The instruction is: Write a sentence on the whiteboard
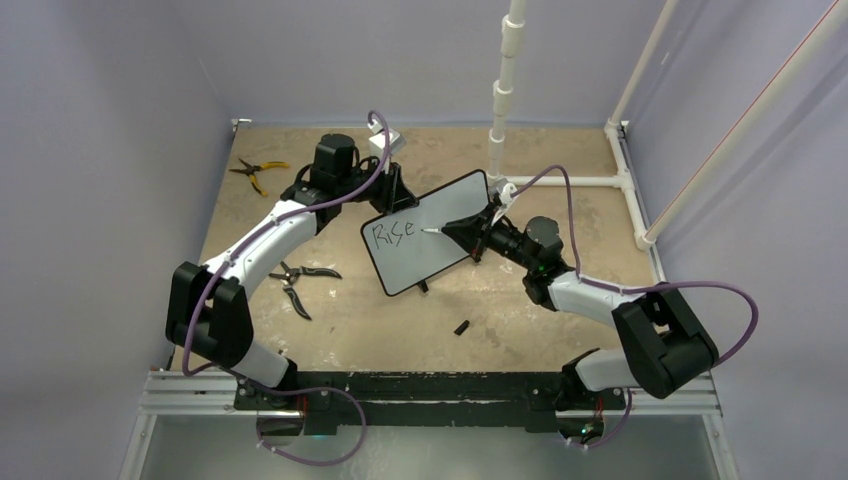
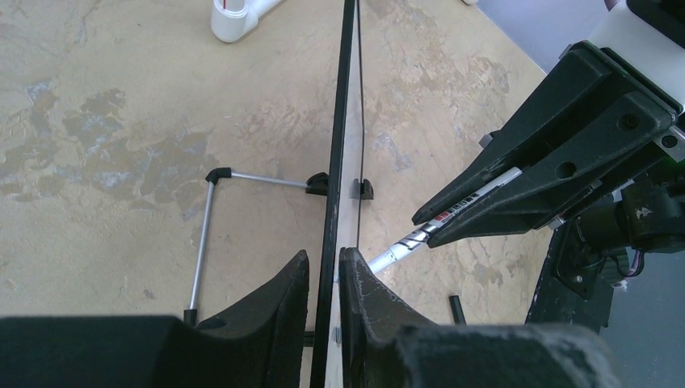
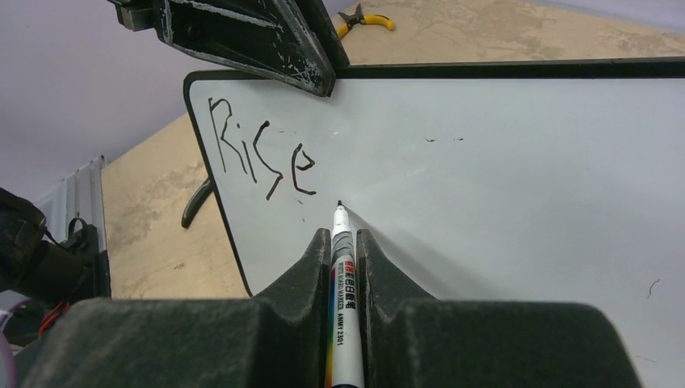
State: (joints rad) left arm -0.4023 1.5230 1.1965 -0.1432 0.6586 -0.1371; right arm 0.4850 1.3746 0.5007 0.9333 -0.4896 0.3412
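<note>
- Whiteboard (image 1: 450, 205): stands upright on table (image 1: 520, 320), set diagonally in top view, between the 2 grippers.
- L gripper (image 2: 325, 263): on board's top edge near its left corner (R wrist view). Jaws nearly closed, pinching the frame w/ one finger on each face, so it steadies the board.
- Sentence (image 3: 258, 158): only "Rise" written, on board's left part just below that grip. Rest of board blank bar a few specks.
- Marker (image 3: 343, 283): uncapped, tip just right of & below the "e". Tip is at the surface; can't tell if it actually touches.
- R gripper (image 3: 341, 242): in front of board's writing face, jaws clamped tight on marker barrel, pen poking fwd between the fingers.
- Step (my read): word 1 done, pen placed for word 2. Task is early, most of the sentence is left.
- Next calls for: a gap right of "e", light even tip pressure, strokes running rightward along the board. L grip must be firm or the board may swing/tip under the pen's push.
</note>
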